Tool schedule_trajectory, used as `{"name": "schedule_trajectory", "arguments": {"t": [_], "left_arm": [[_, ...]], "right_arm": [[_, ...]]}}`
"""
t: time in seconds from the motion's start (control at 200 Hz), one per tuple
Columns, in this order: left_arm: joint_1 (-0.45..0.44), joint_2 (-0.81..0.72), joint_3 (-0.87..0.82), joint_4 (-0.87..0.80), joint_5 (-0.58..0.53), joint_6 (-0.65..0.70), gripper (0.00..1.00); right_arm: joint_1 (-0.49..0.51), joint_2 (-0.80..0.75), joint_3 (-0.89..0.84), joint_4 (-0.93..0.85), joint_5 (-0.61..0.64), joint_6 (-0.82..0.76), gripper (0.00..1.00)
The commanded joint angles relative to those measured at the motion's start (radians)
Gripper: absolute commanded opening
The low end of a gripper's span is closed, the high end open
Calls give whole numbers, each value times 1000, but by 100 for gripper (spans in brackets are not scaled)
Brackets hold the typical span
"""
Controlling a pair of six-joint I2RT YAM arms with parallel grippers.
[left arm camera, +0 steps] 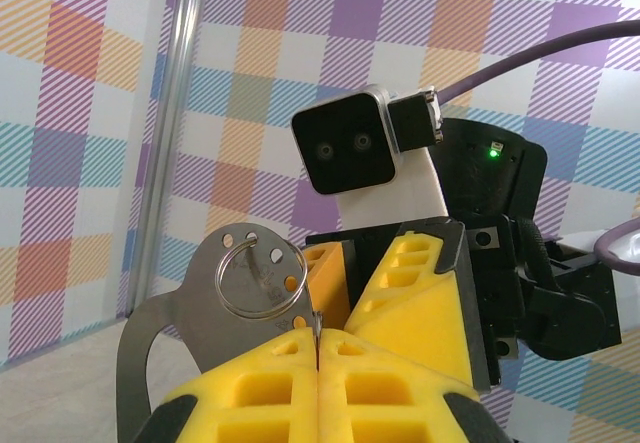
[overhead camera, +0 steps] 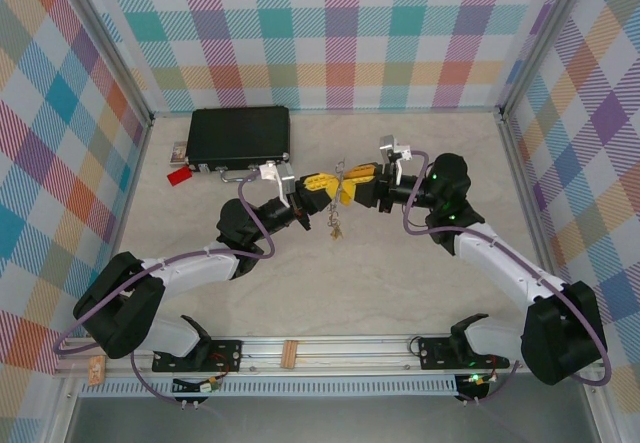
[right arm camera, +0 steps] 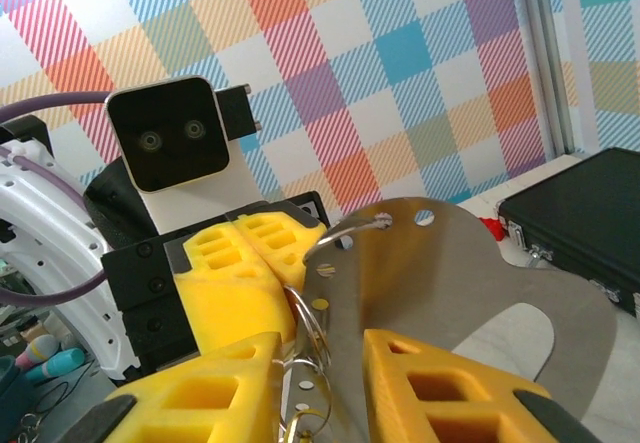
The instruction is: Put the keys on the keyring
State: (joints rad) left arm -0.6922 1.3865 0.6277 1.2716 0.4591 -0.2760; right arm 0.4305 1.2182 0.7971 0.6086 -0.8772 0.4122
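Both grippers meet tip to tip above the middle of the table. My left gripper point(overhead camera: 325, 191) point(left arm camera: 318, 335) is shut, and a thin metal edge sticks up between its yellow fingers. Just beyond its tips the keyring point(left arm camera: 220, 283) lies against a flat silver plate point(left arm camera: 180, 323) with small holes and passes through one hole. My right gripper point(overhead camera: 355, 185) point(right arm camera: 322, 348) stands narrow, with the plate point(right arm camera: 450, 283) and coils of the keyring point(right arm camera: 318, 308) between its fingers, not yet closed on them. The keys point(overhead camera: 336, 226) hang below the two grippers.
A black case point(overhead camera: 240, 135) point(right arm camera: 580, 223) lies at the back left of the table. A small red tag point(overhead camera: 179, 175) point(right arm camera: 488, 226) sits by the case's front left corner. Checked walls close in the back and both sides.
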Motion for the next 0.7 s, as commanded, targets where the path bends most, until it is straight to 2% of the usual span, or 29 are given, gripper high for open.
{"name": "schedule_trajectory", "arguments": {"t": [0.0,0.115,0.18,0.26,0.375,0.445,0.695], "left_arm": [[0,6,43,73,26,-20,0],[0,9,45,74,27,-23,0],[-1,11,47,72,30,-24,0],[-1,15,46,72,29,-25,0],[0,14,40,72,25,-23,0],[3,13,34,71,23,-20,11],[73,-27,-17,62,51,-16,18]], "right_arm": [[-4,16,44,45,-44,14,25],[-3,26,53,36,-59,14,20],[-1,28,58,30,-70,8,9],[-1,24,60,-17,-71,-14,0],[-1,2,60,-68,-55,-57,0],[-2,-17,64,-123,-41,-100,0],[-2,-60,148,-499,28,-342,0]]}}
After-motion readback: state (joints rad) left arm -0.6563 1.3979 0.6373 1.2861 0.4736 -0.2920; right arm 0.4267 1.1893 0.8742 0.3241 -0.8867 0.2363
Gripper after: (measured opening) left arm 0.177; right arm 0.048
